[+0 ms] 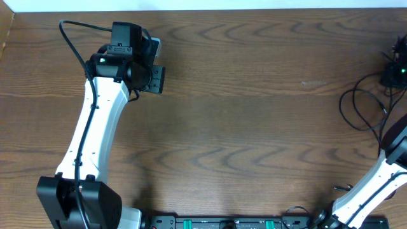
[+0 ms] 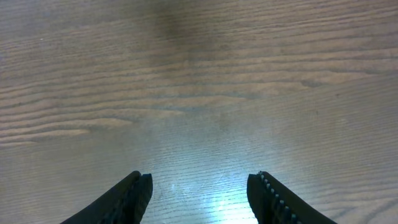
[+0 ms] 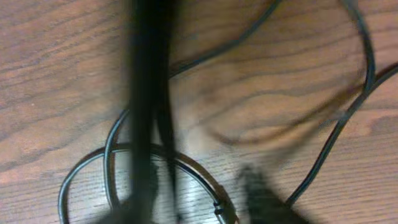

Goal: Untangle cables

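Note:
The cables [image 1: 341,105] are thin black cords lying in loose overlapping loops at the table's right edge. My right gripper [image 1: 394,73] hovers over them at the far right. In the right wrist view the loops [image 3: 109,155] curve across the wood, with a small metal-tipped plug [image 3: 219,209] near the bottom. That gripper [image 3: 199,205] is blurred, its fingers [image 3: 261,199] apart. A blurred black strand [image 3: 146,93] hangs down close to the lens on the left. My left gripper [image 1: 154,75] is far away at the upper left, and in its own view it [image 2: 199,190] stands open over bare wood.
The white left arm [image 1: 95,127] slants from the front left up to the back. A thicker black lead [image 1: 73,38] arcs beside its wrist. The table's back edge [image 1: 203,10] runs close behind the left gripper. A black rail [image 1: 222,222] lines the front.

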`<state>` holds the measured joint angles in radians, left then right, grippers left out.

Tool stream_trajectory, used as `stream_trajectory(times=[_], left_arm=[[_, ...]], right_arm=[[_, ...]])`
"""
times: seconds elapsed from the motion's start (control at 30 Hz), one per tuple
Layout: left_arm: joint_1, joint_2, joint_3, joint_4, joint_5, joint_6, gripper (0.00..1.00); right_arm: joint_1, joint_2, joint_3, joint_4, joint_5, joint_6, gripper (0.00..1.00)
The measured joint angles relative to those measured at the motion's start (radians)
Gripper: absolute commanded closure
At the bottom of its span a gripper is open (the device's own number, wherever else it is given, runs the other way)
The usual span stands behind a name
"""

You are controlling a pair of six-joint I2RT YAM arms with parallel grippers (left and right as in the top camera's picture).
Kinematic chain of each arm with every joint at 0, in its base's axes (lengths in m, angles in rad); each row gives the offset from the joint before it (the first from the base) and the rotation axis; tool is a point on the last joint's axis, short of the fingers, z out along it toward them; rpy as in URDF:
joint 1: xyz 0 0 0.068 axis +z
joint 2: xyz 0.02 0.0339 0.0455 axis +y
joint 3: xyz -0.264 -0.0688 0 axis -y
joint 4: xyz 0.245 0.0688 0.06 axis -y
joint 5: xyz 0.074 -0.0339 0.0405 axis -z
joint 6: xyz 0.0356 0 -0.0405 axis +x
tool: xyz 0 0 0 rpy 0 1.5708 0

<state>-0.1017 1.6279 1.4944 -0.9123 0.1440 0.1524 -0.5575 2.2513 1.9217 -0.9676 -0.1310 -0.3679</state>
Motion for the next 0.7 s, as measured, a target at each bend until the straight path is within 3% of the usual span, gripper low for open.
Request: stream_trajectory(times=[0.7], left_arm=[[0.000,0.000,0.000,0.000,0.000,-0.003,0.36]], right_arm=[[0.020,-0.011,0.040,0.019,-0.082,0.053,0.01]])
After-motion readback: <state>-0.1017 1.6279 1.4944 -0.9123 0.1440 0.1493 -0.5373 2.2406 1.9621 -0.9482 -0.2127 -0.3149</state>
